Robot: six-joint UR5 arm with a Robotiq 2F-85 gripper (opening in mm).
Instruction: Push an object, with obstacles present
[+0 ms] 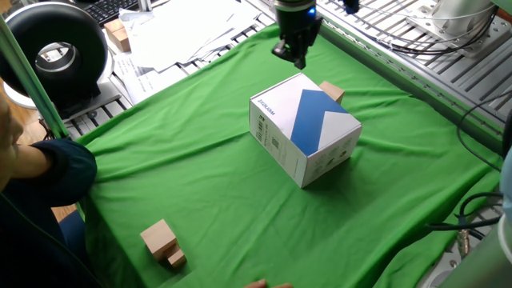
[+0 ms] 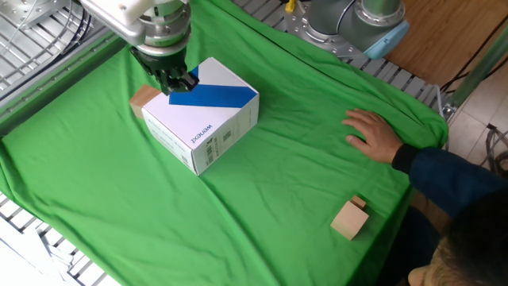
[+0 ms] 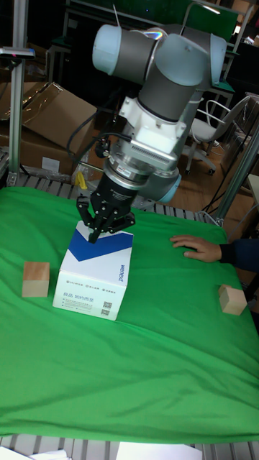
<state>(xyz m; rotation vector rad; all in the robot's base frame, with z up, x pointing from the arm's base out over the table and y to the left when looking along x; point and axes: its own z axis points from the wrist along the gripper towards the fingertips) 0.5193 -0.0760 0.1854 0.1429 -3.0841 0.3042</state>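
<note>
The object, a small light-tan wooden cube (image 1: 331,91), rests on the green cloth against the far side of the obstacle, a white box with a blue diagonal band (image 1: 304,128). The cube also shows left of the box (image 2: 143,98) (image 3: 36,279). My gripper (image 1: 294,54) hangs above the box's far top corner, a short way from the cube and touching neither. Its fingers (image 3: 92,228) are closed with nothing between them. From the other side the gripper (image 2: 173,82) overlaps the box (image 2: 202,119) top edge.
A tan block paired with a tinier block (image 1: 162,242) lies near the cloth's front corner. A person's hand (image 2: 373,131) rests on the cloth in front of the box. Papers and a black round device (image 1: 56,48) sit off the cloth's edge.
</note>
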